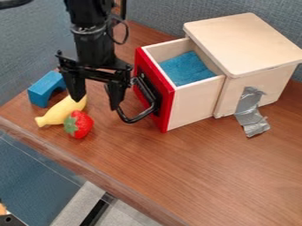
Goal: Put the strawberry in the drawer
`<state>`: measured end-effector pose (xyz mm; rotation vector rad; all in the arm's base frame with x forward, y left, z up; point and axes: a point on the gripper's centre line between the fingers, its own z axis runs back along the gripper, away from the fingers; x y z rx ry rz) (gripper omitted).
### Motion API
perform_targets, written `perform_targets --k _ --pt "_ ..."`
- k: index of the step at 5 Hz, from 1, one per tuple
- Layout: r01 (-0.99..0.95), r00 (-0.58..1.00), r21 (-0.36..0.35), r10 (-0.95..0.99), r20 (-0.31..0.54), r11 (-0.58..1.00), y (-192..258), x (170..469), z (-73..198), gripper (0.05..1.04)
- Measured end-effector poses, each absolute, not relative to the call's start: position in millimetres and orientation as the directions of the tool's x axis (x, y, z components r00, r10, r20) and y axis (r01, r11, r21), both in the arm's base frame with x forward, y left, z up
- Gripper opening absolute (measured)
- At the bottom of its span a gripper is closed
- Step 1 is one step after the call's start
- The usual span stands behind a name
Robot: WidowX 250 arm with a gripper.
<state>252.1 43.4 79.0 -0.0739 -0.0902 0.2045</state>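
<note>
"Brown wooden tabletop, nearest the camera. What is borne on it for the task?"

"One strawberry, red, green-capped, laid on the wood against or just beside one yellow banana; not placed in the drawer."

"What is listed around it?"

"One blue arch block, set beyond the banana. One gripper, hung near the fruit, fingers parted wide, nothing held."

"Receptacle?"

"Drawer, red-fronted, blue-lined, fitted with a black handle, drawn out of its pale wooden box."

"How much is done?"

"Access only is judged to be provided, by the opened drawer. Outstanding: the strawberry is to be grasped, lifted, carried over the drawer's wall and released inside"
</note>
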Motion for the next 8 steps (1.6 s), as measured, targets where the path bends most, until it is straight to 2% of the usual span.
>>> perform_targets --k 2,3,4,5,6,8 --pt "-0.059 0.998 -0.046 0.060 0.019 0.997 40.7 245.2 72.4 1.000" --pt "-0.096 0.995 -0.004 0.096 -0.003 0.995 44.9 242.7 70.3 1.000" --pt "-0.089 0.996 0.012 0.089 -0.029 0.996 48.1 239.6 67.3 1.000" --pt "-0.052 0.997 0.059 0.056 -0.059 0.997 55.6 234.9 62.1 1.000" --pt "-0.018 0.996 0.070 0.024 -0.081 0.997 57.7 232.4 54.9 1.000" --pt "0.032 0.996 0.032 -0.029 -0.086 0.999 59.9 232.4 38.0 1.000"
